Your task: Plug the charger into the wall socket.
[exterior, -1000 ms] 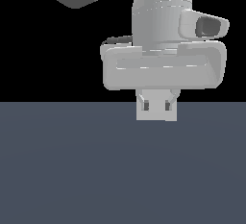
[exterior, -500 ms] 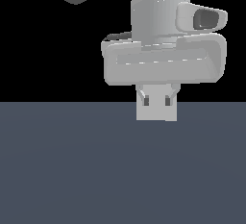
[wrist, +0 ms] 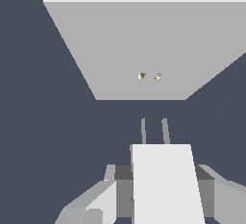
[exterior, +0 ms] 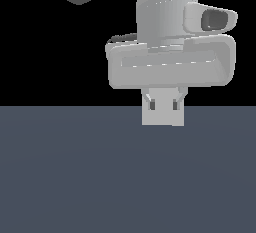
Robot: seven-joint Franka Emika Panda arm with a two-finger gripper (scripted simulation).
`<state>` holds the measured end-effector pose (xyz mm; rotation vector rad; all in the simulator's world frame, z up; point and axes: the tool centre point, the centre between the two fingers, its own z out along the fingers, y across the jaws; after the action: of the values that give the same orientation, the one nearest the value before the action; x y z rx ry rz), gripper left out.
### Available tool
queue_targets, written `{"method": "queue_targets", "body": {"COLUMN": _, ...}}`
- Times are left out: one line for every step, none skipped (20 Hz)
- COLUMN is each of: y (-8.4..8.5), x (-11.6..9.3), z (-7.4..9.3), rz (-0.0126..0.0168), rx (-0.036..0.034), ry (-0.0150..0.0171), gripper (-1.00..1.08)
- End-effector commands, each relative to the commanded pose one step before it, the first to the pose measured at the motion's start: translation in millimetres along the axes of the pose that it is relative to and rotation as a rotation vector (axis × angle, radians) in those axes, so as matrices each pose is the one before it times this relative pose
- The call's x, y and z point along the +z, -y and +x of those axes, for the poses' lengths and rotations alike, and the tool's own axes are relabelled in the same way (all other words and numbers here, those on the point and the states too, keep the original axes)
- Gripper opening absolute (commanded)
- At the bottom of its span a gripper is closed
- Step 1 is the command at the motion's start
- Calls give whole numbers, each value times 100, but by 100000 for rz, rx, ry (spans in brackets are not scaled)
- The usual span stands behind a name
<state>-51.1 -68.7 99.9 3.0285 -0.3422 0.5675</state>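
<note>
**Charger held up and pointed at the socket plate**

Gripping the small plain white-grey box-shaped charger (wrist: 166,184), the grey two-finger gripper (wrist: 158,194) has its fingers (wrist: 98,201) pinched against the block's two sides, one on each flank, and the block fills the gap between them. Two thin grey prongs (wrist: 153,130) stick out of the charger's far end, side by side and parallel. They point toward the flat light-grey square wall socket plate (wrist: 144,50), which sits farther off across a strip of dark blue-grey floor (wrist: 48,122). There is a clear gap between the prong tips and the plate; nothing is touching. At the plate's centre sit two tiny orange-brown dots (wrist: 149,76), close together, roughly in line with the prongs.

Over to the exterior view: the socket plate shows as a pale block just under the broad grey gripper (exterior: 163,104) body, in front of where the floor (exterior: 75,177) meets the black background. The white robot arm (exterior: 165,2) rises above it, out of the top of the view.
</note>
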Motion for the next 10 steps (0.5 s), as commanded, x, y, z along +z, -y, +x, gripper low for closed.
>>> {"method": "queue_targets", "body": {"y": -7, "x": 6, "z": 26, "rz": -2, "rx": 2, "ry": -12, "gripper": -100}}
{"method": "queue_targets", "body": {"y": -2, "x": 23, "z": 61, "rz": 0, "rx": 0, "ry": 0, "gripper": -100}}
{"method": "queue_targets", "body": {"y": -4, "x": 39, "z": 101, "rz": 0, "rx": 0, "ry": 0, "gripper": -100}}
{"method": "queue_targets", "body": {"y": -5, "x": 54, "z": 141, "rz": 0, "rx": 0, "ry": 0, "gripper": -100}}
{"method": "queue_targets", "body": {"y": -6, "x": 70, "z": 181, "rz": 0, "rx": 0, "ry": 0, "gripper": -100}}
{"method": "queue_targets", "body": {"y": 13, "x": 82, "z": 219, "rz": -25, "rx": -41, "ry": -8, "gripper": -100}}
{"method": "queue_targets", "body": {"y": -8, "x": 100, "z": 260, "rz": 0, "rx": 0, "ry": 0, "gripper": -100}}
{"method": "queue_targets", "body": {"y": -9, "x": 115, "z": 298, "rz": 0, "rx": 0, "ry": 0, "gripper": -100}}
{"method": "queue_targets", "body": {"y": -9, "x": 130, "z": 336, "rz": 0, "rx": 0, "ry": 0, "gripper": -100}}
{"method": "queue_targets", "body": {"y": 12, "x": 141, "z": 372, "rz": -26, "rx": -40, "ry": -9, "gripper": -100}}
